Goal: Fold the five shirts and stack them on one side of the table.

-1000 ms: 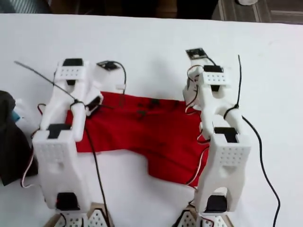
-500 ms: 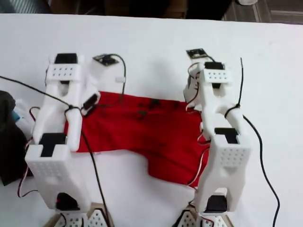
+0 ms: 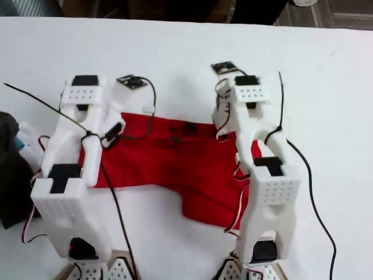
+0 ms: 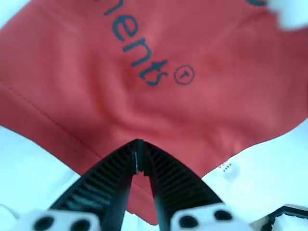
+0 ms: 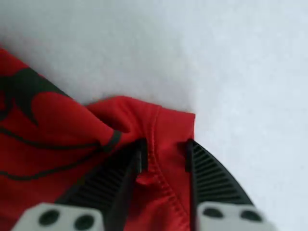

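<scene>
The left jaws are pressed together at an edge of the red shirt (image 3: 175, 163); I cannot tell whether cloth is caught between them. The right jaws stand spread astride a corner hem, probably lined up to pinch it for a fold. One red shirt lies flat on the white bench (image 3: 175, 46). One dark bundle (image 3: 11, 175), perhaps more garments, sits at the left side.

White arms (image 3: 70, 204), black ribbed fingers (image 4: 103, 178), black cables (image 3: 116, 207)
</scene>
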Available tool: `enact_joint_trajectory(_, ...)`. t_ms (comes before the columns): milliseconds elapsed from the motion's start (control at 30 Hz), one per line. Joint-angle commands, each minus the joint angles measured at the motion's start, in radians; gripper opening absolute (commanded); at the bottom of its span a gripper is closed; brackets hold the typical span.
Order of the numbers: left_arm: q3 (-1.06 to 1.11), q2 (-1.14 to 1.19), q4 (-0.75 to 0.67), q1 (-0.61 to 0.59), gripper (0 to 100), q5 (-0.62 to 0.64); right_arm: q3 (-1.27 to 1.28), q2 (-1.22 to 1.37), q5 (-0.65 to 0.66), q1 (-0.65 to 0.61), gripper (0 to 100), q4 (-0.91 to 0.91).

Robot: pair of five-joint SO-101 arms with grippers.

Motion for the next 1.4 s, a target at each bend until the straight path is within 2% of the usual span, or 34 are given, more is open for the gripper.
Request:
enact_joint_trajectory(0, -0.001, -0.063, -0.003, 0.002, 2, -0.011, -0.040, 0.025, -0.009, 0.016, 13.4, -0.038)
enact_joint_trajectory(300, -0.001, -0.063, -0.006, 0.009, 2, -0.011, -0.041, 0.053, -0.003, 0.047, 13.8, -0.050)
enact_joint_trajectory(433, -0.001, -0.063, -0.002, 0.005, 2, -0.011, -0.041, 0.045, 0.031, 0.074, 0.8, -0.077)
enact_joint_trajectory(500, -0.001, -0.063, 0.000, 0.002, 2, -0.011, -0.049, 0.044, 0.031, 0.107, 3.2, -0.087)
enact_joint_trajectory(800, 0.008, -0.058, 0.000, 0.020, 2, -0.011, -0.114, 0.044, 0.038, 0.239, 2.0, -0.085)
enact_joint_trajectory(1000, 0.010, -0.060, 0.021, 0.072, 2, -0.011, -0.166, 0.044, 0.038, 0.245, 2.3, -0.079)
enact_joint_trajectory(1233, 0.030, -0.084, 0.040, 0.157, 2, -0.003, -0.437, 0.044, 0.038, 0.237, 21.9, 0.163)
enact_joint_trajectory(1367, 0.163, -0.129, -0.061, 0.158, 2, -0.011, -0.631, 0.044, 0.038, 0.237, 16.4, 0.334)
